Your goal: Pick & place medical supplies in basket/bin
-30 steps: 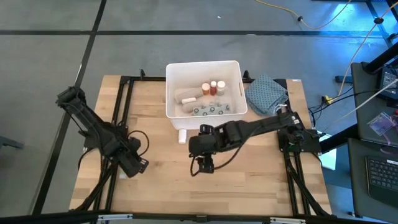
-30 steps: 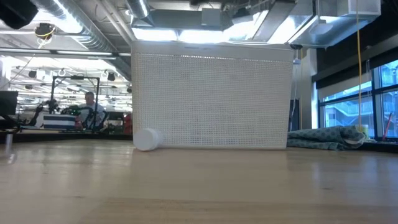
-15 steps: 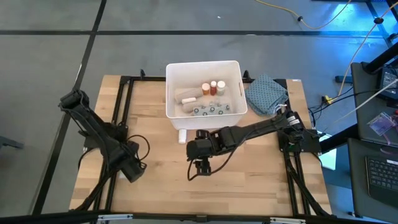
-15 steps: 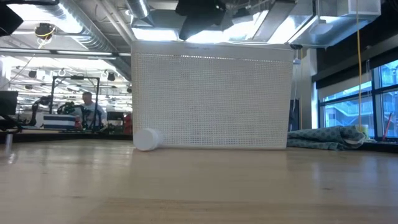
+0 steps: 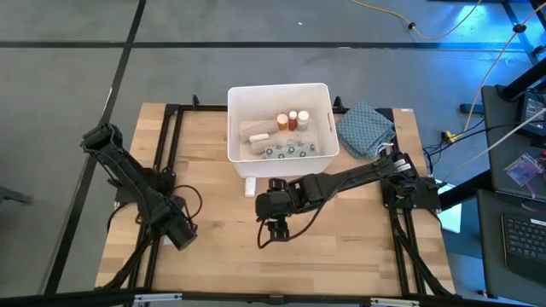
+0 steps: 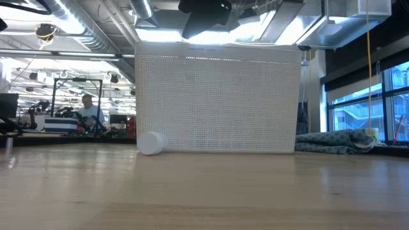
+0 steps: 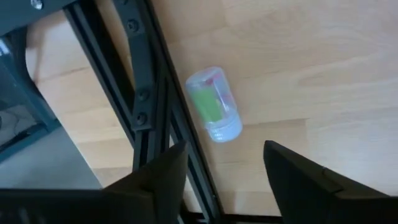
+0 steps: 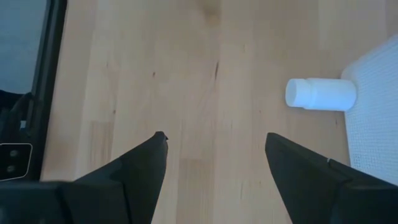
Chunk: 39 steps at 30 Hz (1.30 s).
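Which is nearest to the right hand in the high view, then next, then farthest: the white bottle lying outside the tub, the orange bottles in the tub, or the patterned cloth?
From the right hand, open over bare table:
1. White bottle, lying just outside the tub's near wall.
2. Orange bottles, standing inside the tub toward its far side.
3. Patterned cloth, beside the tub on the right arm's side.

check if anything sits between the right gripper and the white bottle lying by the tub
Nothing visible does. The right gripper is open over bare table, and the white bottle lies against the tub wall.
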Tool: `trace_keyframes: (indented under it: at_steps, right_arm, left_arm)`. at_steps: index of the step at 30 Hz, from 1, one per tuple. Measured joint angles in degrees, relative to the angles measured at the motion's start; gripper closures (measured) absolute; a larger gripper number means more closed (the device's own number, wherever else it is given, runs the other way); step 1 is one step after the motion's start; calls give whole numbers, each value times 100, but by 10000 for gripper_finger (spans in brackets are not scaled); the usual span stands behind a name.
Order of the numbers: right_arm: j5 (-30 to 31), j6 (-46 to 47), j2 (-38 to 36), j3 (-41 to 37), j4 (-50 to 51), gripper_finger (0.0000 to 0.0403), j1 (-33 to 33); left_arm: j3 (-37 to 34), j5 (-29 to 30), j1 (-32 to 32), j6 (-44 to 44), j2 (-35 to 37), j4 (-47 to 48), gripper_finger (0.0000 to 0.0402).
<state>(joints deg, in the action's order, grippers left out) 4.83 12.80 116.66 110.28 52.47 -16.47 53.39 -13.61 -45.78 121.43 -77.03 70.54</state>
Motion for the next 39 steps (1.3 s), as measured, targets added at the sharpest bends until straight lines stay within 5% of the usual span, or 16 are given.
trace_keyframes:
  at_steps: [8, 14, 18, 39]
  right_arm:
    - [1, -84, -7, 0, 11, 132, 14]
    - [3, -133, -7, 0, 0, 132, 48]
    - [3, -133, -7, 0, -4, 132, 80]
    - [8, -116, -8, 0, -4, 132, 109]
  left_arm:
    - [0, 57, 0, 1251, -37, -255, 163]
    - [-136, 580, 0, 1337, -37, -281, 169]
    - [-576, 31, -18, 1555, -54, -497, 171]
    - [-1945, -159, -20, 1594, -70, -2209, 193]
